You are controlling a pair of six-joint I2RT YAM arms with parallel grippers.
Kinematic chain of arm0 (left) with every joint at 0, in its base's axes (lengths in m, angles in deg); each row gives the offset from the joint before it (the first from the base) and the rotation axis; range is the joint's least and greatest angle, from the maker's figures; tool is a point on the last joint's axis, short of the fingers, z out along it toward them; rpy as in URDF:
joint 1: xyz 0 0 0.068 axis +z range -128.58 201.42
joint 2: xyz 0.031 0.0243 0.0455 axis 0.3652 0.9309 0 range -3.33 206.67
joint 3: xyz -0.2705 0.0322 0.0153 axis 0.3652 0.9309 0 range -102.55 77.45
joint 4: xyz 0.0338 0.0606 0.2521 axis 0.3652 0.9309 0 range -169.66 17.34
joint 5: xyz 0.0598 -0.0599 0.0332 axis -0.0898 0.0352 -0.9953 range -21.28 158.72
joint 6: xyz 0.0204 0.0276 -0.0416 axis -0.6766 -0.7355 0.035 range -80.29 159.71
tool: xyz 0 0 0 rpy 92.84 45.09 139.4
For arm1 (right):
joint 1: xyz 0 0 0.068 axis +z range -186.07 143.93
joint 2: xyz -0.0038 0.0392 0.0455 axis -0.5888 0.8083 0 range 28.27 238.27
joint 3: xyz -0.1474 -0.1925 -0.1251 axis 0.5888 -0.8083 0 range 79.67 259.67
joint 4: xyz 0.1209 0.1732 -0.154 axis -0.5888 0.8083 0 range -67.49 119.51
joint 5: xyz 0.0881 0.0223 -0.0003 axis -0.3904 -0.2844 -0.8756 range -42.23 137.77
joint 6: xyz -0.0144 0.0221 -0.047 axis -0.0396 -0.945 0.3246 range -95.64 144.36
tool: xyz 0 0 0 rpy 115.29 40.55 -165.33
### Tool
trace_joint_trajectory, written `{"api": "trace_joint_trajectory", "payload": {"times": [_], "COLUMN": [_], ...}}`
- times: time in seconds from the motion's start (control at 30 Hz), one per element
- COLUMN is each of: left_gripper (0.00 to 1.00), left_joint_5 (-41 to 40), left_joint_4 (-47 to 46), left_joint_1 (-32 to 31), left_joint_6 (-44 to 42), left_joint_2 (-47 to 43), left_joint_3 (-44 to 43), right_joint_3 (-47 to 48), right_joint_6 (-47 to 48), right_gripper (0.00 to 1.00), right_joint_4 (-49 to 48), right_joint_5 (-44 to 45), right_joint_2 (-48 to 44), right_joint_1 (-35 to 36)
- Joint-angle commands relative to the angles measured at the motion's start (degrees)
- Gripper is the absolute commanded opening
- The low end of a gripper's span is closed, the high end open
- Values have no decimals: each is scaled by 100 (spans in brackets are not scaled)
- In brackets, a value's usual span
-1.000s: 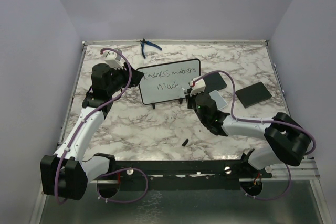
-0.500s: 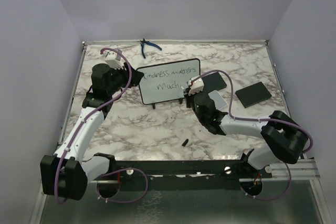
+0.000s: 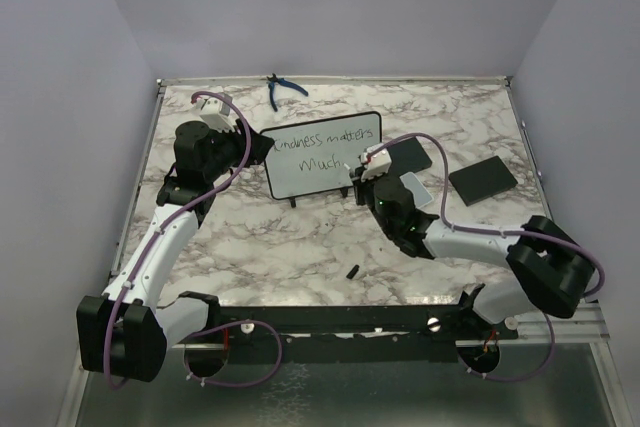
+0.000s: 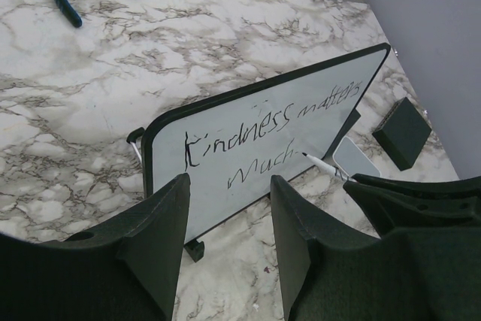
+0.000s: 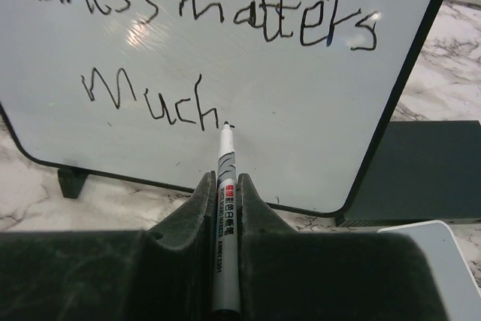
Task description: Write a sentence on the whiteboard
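The right arm has barely shifted over the past second, and the marker [image 5: 225, 152] tip now sits on the whiteboard [image 3: 325, 172] just right of the "h" in "Much", where a small dot shows. The right gripper [image 5: 226, 186] has its jaws clamped on the marker barrel, which points straight at the board.

The whiteboard itself hasn't budged. It stands tilted on its little feet toward the far middle of the table [image 3: 260, 247], between the two arms. The sentence [image 4: 274, 119] reads "Kindness matters" on the upper line and "Much" beneath.

On the left, the left gripper [image 4: 229, 186] hangs at the board's far left corner with its jaws apart and nothing between them. Whether it touches the frame, I can't tell.

That dot looks like the full stop, so by my reading the writing is all but finished, with only the lift-off left. The risk now is a smear if the tip drags sideways.

Off to the right lies a black pad [image 3: 483, 179], well apart, and pliers [image 3: 280, 89] rest at the far edge.
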Motion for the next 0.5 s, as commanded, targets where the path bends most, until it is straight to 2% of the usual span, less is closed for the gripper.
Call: {"api": "trace_joint_trajectory", "payload": {"times": [0.0, 0.17, 0.33, 0.47], "left_gripper": [49, 52, 75, 80], "left_joint_5": [47, -13, -335, -570], "left_joint_4": [-108, -62, 114, 422], "left_joint_1": [-20, -20, -20, -48], "left_joint_6": [-85, -252, -569, -763], "left_joint_2": [-147, -262, -435, -666], "left_joint_3": [35, -7, -82, -125], "right_joint_3": [-254, -419, -145, 369], "right_joint_6": [-76, -399, -847, -1131], "right_gripper": [1, 1, 1, 1], "right_joint_4": [434, 1666, 3009, 4355], "right_joint_5": [-559, -491, -194, -418], "right_joint_2": [-953, -2134, -2692, -2732], "right_joint_1": [-36, -36, -36, -36]}}
